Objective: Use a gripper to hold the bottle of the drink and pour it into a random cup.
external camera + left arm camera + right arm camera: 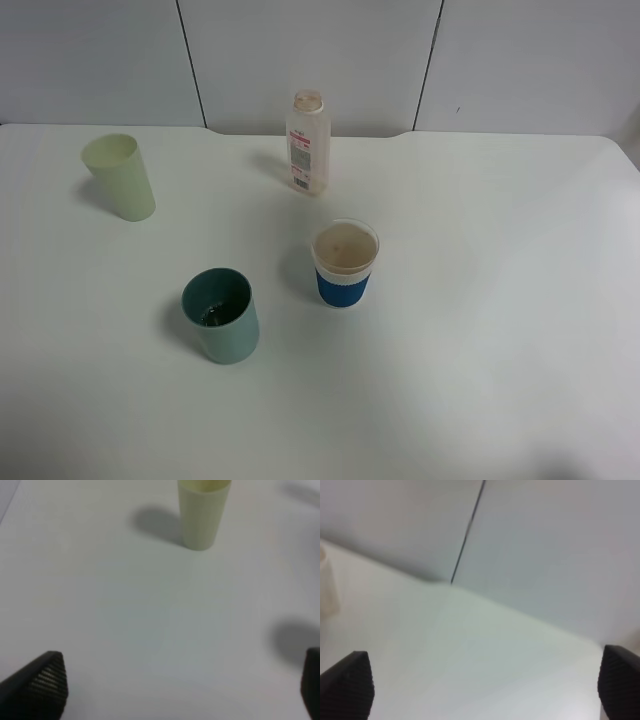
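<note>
Overhead, neither arm shows. Both wrist views show jaws spread wide over the white table, holding nothing: left gripper faces the pale yellow-green tumbler, right gripper faces the wall. The bottle stands upright at the back; the teal cup stands nearer, left of the blue-banded cup.

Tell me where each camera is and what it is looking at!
Exterior high: sits up high, looking down on the white table, the bottle and three cups; no part of the robot shows.
Left wrist: sits on the left arm, looking low across the table at the pale yellow-green cup; the open left gripper shows.
Right wrist: sits on the right arm, facing the table's far edge and grey wall; the open right gripper shows.
Shared: the exterior high and left wrist views both show the pale yellow-green cup.
</note>
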You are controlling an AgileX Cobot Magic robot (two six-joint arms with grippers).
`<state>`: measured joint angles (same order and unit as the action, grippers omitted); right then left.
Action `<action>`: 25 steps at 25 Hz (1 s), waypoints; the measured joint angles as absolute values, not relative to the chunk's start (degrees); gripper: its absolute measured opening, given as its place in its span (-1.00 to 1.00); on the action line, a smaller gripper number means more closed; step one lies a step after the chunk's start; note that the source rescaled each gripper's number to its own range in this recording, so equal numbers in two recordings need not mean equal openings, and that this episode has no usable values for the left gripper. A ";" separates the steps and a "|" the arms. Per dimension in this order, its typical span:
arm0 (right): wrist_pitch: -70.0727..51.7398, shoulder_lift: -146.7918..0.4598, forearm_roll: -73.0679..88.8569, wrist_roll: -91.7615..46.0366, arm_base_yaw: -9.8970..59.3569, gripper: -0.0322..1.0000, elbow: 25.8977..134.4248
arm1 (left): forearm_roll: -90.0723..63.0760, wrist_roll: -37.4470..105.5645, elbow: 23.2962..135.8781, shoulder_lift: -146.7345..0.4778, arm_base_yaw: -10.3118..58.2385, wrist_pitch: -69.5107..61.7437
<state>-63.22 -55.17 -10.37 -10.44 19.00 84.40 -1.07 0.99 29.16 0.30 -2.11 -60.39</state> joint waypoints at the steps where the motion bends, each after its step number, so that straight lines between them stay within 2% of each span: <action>1: -64.55 -53.62 -10.37 -10.44 19.00 0.95 83.51 | -1.07 0.99 29.16 0.30 -2.11 -60.39; 19: -62.84 -8.07 0.00 -10.44 19.06 0.95 49.59 | -1.07 0.99 29.16 0.30 -2.11 -60.39; 25: -62.92 0.25 4.14 -10.44 19.06 0.95 42.27 | -1.07 0.99 29.16 0.30 -2.11 -60.39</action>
<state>-62.92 0.25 4.14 -10.44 19.06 42.27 -1.07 0.99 29.16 0.30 -2.11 -60.39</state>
